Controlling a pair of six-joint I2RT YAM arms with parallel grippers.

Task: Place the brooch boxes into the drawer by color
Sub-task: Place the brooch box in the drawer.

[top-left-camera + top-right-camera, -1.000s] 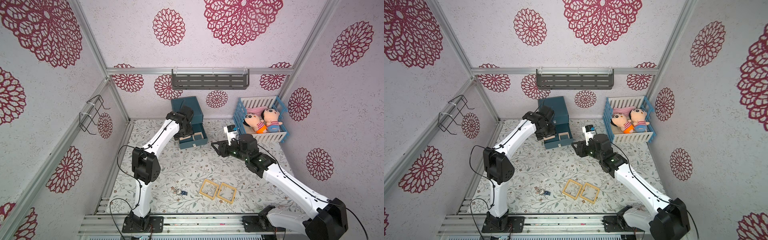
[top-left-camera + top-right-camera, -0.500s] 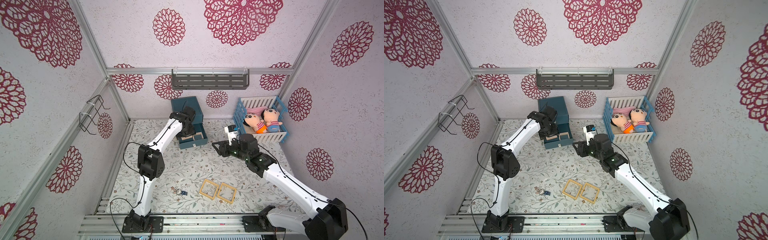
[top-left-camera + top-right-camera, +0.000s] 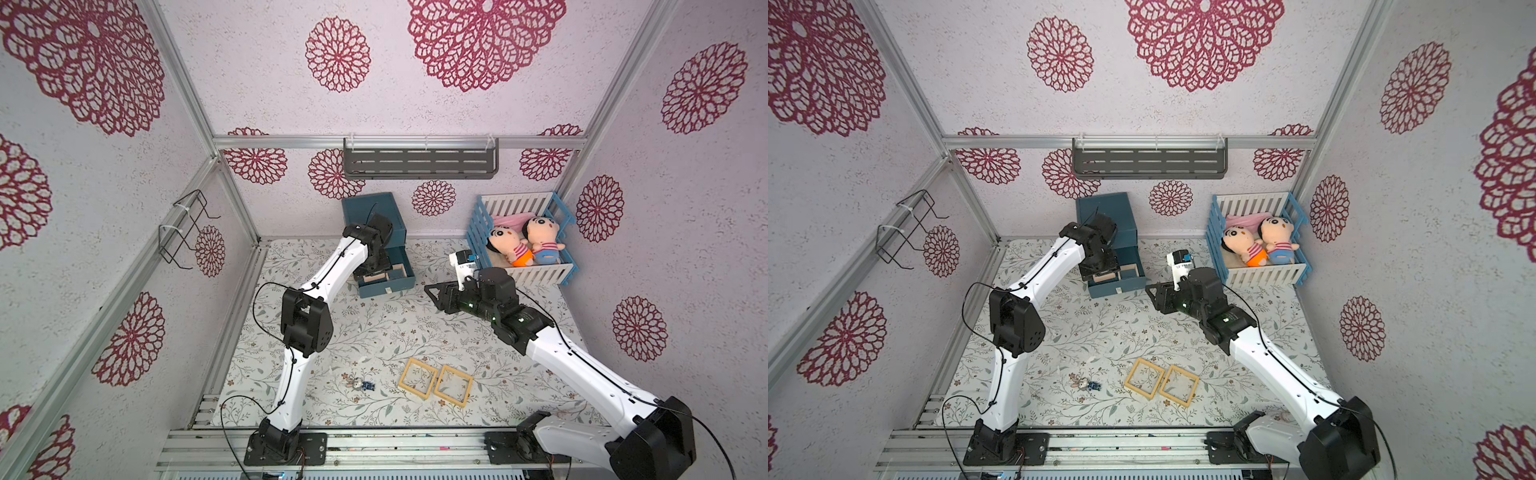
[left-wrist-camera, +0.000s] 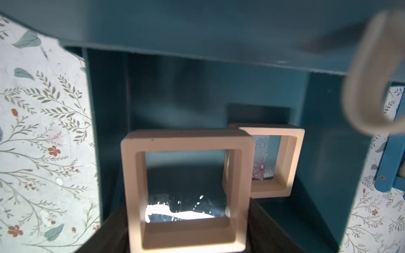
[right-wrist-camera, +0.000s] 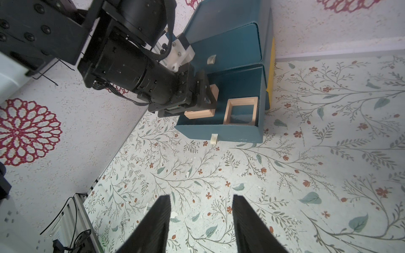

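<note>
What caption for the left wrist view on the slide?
Left gripper holds a pale pink brooch box in the open teal drawer, next to a second pink box.

- Pale, textured walls (image 3: 457,104) on three sides, printed with large crimson flower medallions (image 3: 338,54).
- Silver aluminium bars (image 3: 399,142) run along the corners and across the back wall.
- A dark grey slotted shelf (image 3: 419,163) hangs from the back bar.
- A black wire rack (image 3: 187,228) is fixed to the side wall.
- The table (image 3: 395,332) has a pale leaf-and-blossom print.
- A blue-and-white slatted crib (image 3: 536,274) holding two dolls (image 3: 509,245) stands in the far corner.
- The light is even and bright.
</note>
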